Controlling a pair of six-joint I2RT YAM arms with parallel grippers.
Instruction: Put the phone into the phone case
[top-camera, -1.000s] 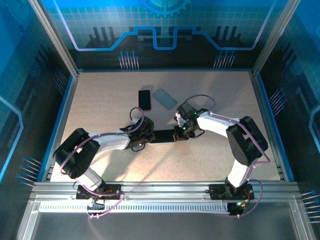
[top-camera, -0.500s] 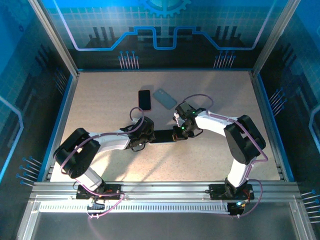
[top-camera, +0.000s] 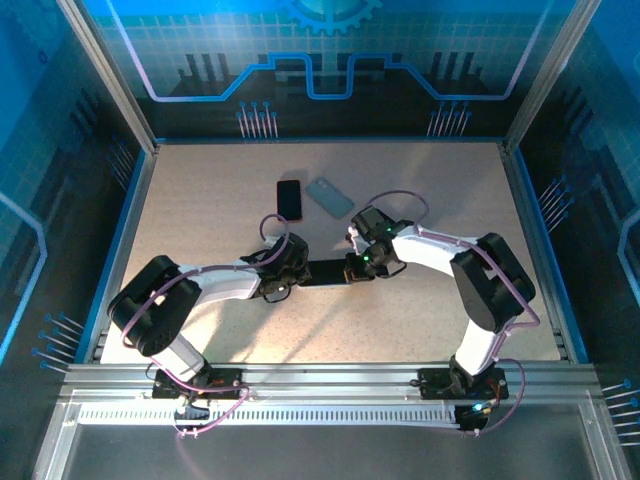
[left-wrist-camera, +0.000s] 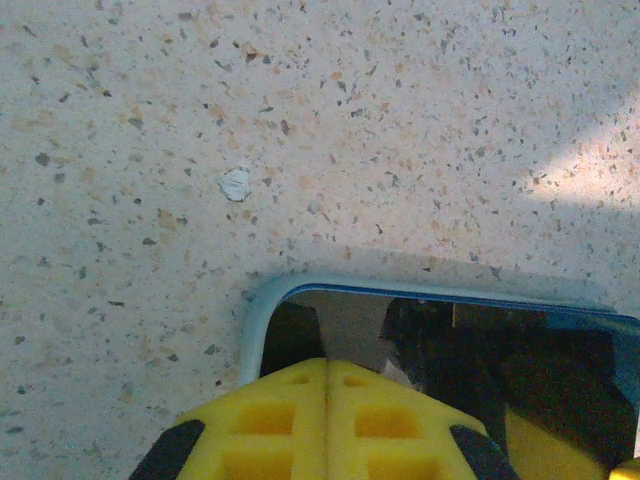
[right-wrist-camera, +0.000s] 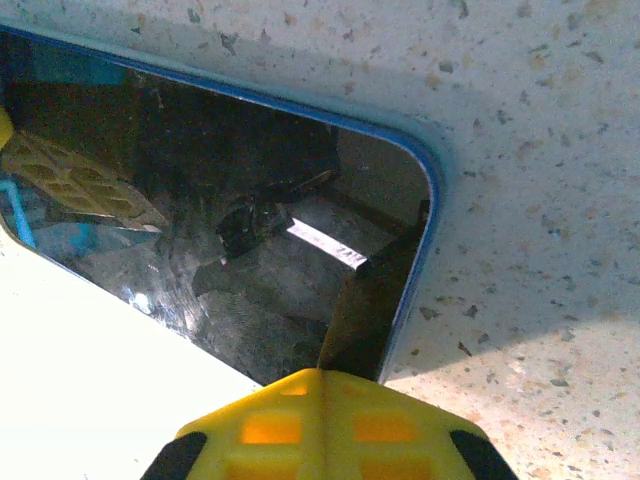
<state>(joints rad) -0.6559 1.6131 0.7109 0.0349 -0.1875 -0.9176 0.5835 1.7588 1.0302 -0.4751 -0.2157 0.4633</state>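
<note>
In the middle of the surface (top-camera: 200, 200), a dark phone (top-camera: 325, 273) is lying flat between the two arms. A thin blue case (left-wrist-camera: 262, 300) is showing as a rim all around its edge.

The left pincer (top-camera: 290, 272) is sitting at the phone's 9 o'clock end and the right pincer (top-camera: 360, 268) at its 3 o'clock end. Both pincers are closed, with their yellow tips together and nothing held between them. The tips seem to be pushing down on the glass.

Almost nothing is changing from a second ago. The phone is staying where it was and both pincers are keeping shut. Only the right arm's elbow is wobbling a tiny bit.

I think this means the arms are pressing the phone's ends down so it snaps into the case, and the job is looking nearly done. I cannot tell if every corner is fully in.

At 12 o'clock from them, another black phone (top-camera: 289, 199) and a grey-blue case (top-camera: 330, 197) are lying side by side, well apart from the arms.
</note>
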